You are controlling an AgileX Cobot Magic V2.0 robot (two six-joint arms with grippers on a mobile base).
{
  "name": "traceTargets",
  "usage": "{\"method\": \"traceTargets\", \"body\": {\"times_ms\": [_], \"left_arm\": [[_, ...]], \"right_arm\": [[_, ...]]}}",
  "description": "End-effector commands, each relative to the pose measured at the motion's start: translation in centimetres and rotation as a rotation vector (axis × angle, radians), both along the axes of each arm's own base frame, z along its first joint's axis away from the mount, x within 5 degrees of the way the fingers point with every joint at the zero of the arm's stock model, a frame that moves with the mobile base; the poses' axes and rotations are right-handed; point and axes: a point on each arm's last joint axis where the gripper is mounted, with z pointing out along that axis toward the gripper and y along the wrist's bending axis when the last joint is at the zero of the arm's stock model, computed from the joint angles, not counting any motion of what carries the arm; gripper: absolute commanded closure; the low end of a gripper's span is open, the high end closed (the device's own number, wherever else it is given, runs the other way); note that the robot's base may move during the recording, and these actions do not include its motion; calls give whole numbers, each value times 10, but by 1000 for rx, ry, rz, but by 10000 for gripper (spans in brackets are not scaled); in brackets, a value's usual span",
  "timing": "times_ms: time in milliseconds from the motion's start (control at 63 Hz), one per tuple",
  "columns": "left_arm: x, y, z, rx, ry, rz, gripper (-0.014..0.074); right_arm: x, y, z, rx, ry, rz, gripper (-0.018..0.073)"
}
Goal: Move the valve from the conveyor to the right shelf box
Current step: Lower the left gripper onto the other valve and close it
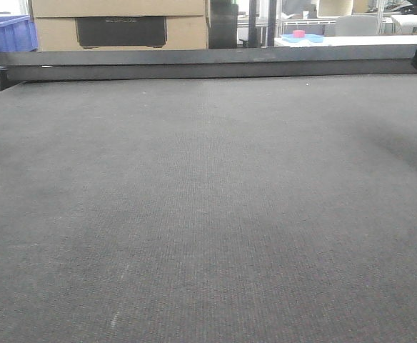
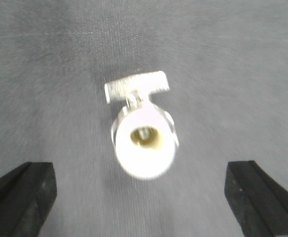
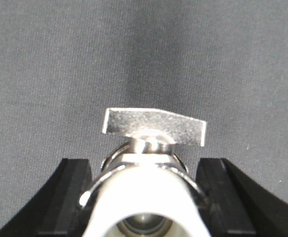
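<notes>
Right end effector point(image 3: 145, 207) clamped on valve point(image 3: 144, 163), bottom centre of right wrist view. Left end effector point(image 2: 139, 174) apart, second valve point(image 2: 144, 136) mid-frame on conveyor point(image 1: 208, 214), untouched. Far: dark rail point(image 1: 208, 64), cardboard box point(image 1: 119, 25) upper left, blue crate point(image 1: 7, 34).
</notes>
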Motion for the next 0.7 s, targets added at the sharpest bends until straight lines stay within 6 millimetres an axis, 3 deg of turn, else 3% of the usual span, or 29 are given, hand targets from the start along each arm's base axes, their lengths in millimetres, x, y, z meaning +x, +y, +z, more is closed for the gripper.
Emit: {"method": "traceTargets", "body": {"times_ms": [0,286,555,682], "left_arm": [[10,1,-7,0,-28,-1,-3],[21,3,-39,-12,42,2,-3],[23,3,-43,-20,45,29,-1],[24,3,-43,-19,35,29,84]], "right_arm": [[-1,-1,11,-4,-65,-3,713],[0,-1,11,-4,-69,-4,713],[0,-1,11,-4,-69,-4,713],[0,-1,11,-4,-69,-4,713]]}}
